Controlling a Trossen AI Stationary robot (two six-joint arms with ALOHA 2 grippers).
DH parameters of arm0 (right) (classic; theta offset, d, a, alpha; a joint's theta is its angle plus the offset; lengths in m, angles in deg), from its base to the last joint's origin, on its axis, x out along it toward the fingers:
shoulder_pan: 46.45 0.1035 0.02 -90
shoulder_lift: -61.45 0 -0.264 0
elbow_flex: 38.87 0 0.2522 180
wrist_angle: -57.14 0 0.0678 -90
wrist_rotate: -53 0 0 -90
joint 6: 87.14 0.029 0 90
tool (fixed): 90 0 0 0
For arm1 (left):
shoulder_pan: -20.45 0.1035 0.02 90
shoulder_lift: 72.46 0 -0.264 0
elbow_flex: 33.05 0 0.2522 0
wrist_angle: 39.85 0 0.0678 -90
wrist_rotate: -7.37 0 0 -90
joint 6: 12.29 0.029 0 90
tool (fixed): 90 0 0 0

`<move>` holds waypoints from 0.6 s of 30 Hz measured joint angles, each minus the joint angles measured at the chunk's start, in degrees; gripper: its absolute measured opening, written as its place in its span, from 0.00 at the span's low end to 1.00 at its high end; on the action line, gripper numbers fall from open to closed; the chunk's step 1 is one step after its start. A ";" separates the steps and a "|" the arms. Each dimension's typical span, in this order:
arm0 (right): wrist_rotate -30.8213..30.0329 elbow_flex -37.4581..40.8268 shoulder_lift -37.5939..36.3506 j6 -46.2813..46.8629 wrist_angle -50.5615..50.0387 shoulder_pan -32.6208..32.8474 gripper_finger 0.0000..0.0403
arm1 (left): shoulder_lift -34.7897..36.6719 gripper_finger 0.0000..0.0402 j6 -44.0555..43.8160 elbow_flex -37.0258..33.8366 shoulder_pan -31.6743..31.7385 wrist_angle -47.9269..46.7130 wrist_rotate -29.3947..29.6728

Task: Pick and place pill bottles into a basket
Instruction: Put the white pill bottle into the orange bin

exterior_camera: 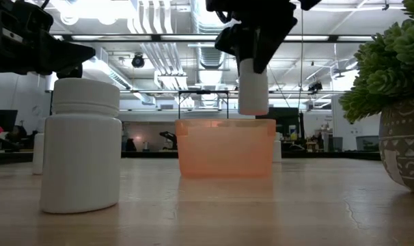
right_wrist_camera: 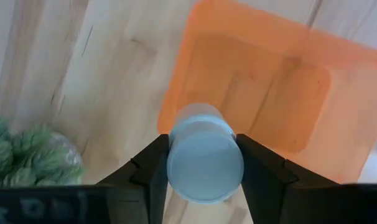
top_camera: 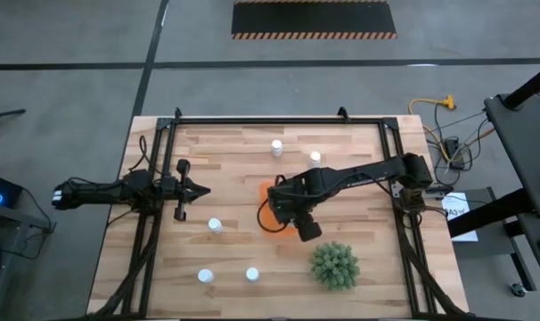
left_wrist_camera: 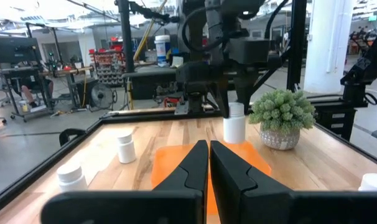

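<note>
We saw the right gripper [right_wrist_camera: 204,163] pinching an upright bottle [right_wrist_camera: 204,153] in the air above the orange basket [right_wrist_camera: 282,93]; the left gripper [left_wrist_camera: 209,163] waited, fingers pressed together, at the table's left.

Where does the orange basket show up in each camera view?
High: basket at table centre, mostly under the right arm.
Low: centre, beneath the held bottle.
Left wrist: low centre, behind the left gripper.
Right wrist: upper right.
Shared landmark: the green plant.
</note>
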 joint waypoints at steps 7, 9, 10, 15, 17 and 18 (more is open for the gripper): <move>0.01 2.89 0.00 -1.01 5.29 0.00 0.36 | -0.11 0.00 0.01 0.00 -0.01 0.00 0.00; 0.02 4.18 0.00 -1.23 6.13 0.00 0.36 | -0.11 0.00 0.00 0.00 -0.02 -0.04 -0.02; 0.02 4.85 0.00 -1.37 6.56 -0.08 0.36 | -0.11 0.00 0.00 0.00 -0.02 -0.04 0.00; -0.02 7.89 0.02 -1.49 9.49 -0.13 0.36 | -0.24 0.00 0.01 0.00 0.00 -0.03 0.00; -0.02 8.97 0.02 -1.77 10.49 -0.13 0.36 | -0.21 0.00 0.00 0.00 0.00 -0.04 -0.02; 0.00 9.47 0.02 -1.89 11.42 -0.13 0.36 | -0.17 0.00 0.01 0.00 0.00 -0.04 0.00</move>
